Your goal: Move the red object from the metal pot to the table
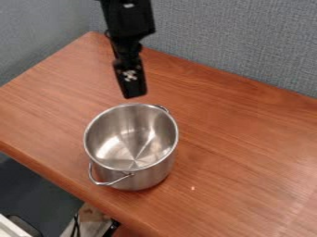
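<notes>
On tbl (pixel 235 148), shiny round pot (pixel 132 146) w/ loop handles, end effector (pixel 133 95) above, opened wide

Steel pot (pixel 132 146) sitting on wood-grain table (pixel 235 148) beside gray fabric-textured partition (pixel 235 37), robot arm (pixel 128 23) hovering, suggesting lab or office workspace.

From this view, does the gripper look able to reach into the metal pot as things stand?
Probably yes: the gripper hangs just beyond the pot's far rim, no lid covers the opening, and nothing visible stands between them.
</notes>
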Robot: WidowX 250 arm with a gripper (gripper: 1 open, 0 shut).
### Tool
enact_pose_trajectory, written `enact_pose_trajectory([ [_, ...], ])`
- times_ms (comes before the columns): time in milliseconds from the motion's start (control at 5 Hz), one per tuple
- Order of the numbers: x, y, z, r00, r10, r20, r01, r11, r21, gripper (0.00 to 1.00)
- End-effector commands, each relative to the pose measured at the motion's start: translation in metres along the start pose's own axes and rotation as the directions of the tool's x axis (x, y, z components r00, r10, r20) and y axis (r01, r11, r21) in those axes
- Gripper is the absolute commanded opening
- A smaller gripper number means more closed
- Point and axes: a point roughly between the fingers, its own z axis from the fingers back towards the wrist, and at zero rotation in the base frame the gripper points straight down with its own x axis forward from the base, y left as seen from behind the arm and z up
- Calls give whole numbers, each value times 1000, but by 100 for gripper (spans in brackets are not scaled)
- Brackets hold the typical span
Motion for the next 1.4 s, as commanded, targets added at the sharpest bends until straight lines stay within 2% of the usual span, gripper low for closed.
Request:
enact_pose_trajectory([
  [0, 5, -20, 5, 998, 56, -6, -56, 998, 30, 100],
  [200, 4, -7, -16, 989, 134, -60, -133, 991, 19, 100],
  [400, 2, 5, -22, 973, 198, -120, -195, 980, 34, 100],
  [600, 1, 11, -29, 957, 241, -163, -234, 970, 60, 100],
  [800, -9, 13, -32, 933, 301, -197, -295, 953, 61, 100],
  [1000, -17, 15, -32, 910, 349, -223, -343, 937, 66, 100],
  [1200, -15, 17, -29, 906, 386, -176, -383, 922, 56, 100],
])
